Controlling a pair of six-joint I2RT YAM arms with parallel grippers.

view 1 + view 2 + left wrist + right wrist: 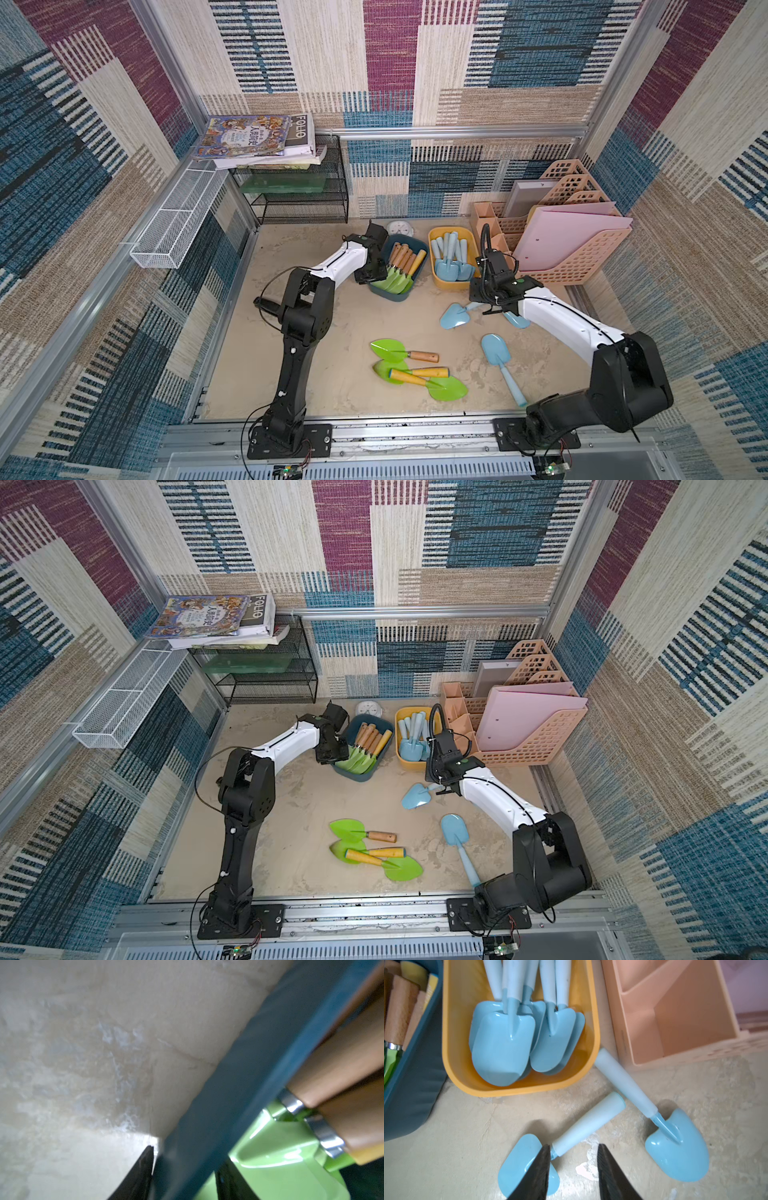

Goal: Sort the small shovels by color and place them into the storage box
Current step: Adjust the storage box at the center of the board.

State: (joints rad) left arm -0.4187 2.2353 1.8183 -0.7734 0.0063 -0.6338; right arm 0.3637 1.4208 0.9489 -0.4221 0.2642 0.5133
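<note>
Several green shovels with wood handles (342,1064) lie in the dark blue storage box (386,296). Several pale blue ones fill the yellow box (453,286). My left gripper (372,274) (188,1155) is open astride the blue box's near-left wall (259,1064), one finger outside, one over a green blade (280,1147). Three green shovels (388,349) lie crossed at the table's front middle. My right gripper (478,297) (574,1146) hangs open just above a blue shovel (588,1124) on the table, by its neck. A second blue shovel (677,1153) lies beside it and a third (496,349) nearer the front.
A peach file organiser (573,257) with pink folders stands at the back right, close behind my right arm. A black wire rack (299,199) with books (249,137) fills the back left. A white mesh basket (174,224) hangs on the left wall. A small white clock (401,228) sits behind the boxes.
</note>
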